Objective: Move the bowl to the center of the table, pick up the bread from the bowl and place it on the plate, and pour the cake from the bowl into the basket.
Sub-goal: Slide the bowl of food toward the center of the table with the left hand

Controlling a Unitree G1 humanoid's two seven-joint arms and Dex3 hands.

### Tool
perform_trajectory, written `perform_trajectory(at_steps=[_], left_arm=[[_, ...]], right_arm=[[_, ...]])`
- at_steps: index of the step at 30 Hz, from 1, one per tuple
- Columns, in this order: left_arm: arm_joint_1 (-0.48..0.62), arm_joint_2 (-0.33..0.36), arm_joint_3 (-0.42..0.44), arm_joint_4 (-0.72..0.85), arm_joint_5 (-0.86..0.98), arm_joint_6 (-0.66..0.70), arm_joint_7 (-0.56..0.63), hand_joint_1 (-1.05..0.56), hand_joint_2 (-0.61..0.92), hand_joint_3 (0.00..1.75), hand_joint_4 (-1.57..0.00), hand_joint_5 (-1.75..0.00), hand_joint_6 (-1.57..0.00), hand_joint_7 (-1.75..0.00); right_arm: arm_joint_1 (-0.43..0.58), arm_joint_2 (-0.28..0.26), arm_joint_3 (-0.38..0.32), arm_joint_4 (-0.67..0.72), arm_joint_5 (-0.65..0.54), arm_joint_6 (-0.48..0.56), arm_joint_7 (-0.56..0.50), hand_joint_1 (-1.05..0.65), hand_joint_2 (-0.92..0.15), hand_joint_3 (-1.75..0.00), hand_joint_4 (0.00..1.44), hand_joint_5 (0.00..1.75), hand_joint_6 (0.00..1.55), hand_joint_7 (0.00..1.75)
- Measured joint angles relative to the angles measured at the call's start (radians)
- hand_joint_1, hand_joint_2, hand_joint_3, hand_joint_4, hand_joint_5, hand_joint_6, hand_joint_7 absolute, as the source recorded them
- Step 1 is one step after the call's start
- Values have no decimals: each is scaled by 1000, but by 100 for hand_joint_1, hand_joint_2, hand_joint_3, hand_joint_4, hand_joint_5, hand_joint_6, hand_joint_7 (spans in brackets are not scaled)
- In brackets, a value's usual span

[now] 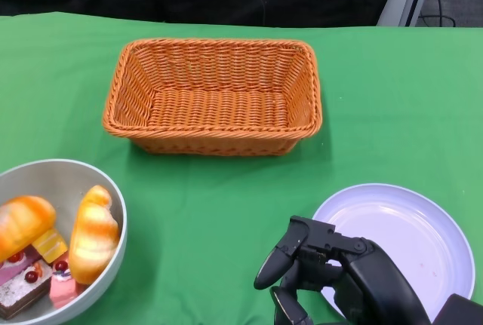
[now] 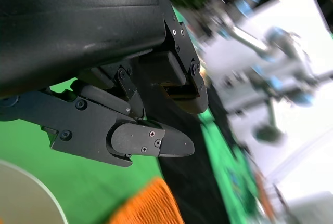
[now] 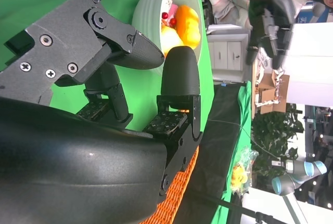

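A grey bowl sits at the table's near left corner, partly cut off by the picture's edge. In it lie two golden bread rolls and several small cake pieces. The white plate lies at the near right. My right hand hovers over the plate's left edge, its fingers closed and holding nothing. In the right wrist view that hand points toward the bowl and its bread. My left hand shows only in the wrist views, fingers spread and empty, near the bowl's rim.
An orange wicker basket stands empty at the middle of the far half of the green table. Bare green cloth lies between bowl, basket and plate. The left wrist view is blurred; the basket shows there as an orange patch.
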Motion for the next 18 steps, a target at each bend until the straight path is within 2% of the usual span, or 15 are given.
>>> perform_trajectory(at_steps=[4,7,12,15,18], left_arm=[[-14,14,-24,30,75,106,108,-56,92,37,-74,-19,-79,0],[-19,18,-49,36,119,167,160,-53,92,39,-73,-17,-81,-2],[-30,26,-78,46,146,277,183,-52,92,43,-66,-14,-80,-2],[-37,29,-87,46,137,375,169,-52,92,49,-55,-8,-62,0],[-47,56,-112,52,134,466,104,-54,92,60,-43,-3,-45,0]], right_arm=[[-4,5,2,3,-3,-3,-2,-12,-45,-118,83,154,69,130],[-4,6,2,6,-2,-3,-2,-10,-45,-119,82,154,69,130],[-4,8,3,6,-2,-3,-1,-10,-45,-118,82,155,69,129],[-4,8,4,6,-3,-3,-2,-10,-45,-118,83,154,70,129],[-4,8,4,6,-3,-6,-2,-10,-44,-118,83,155,70,129]])
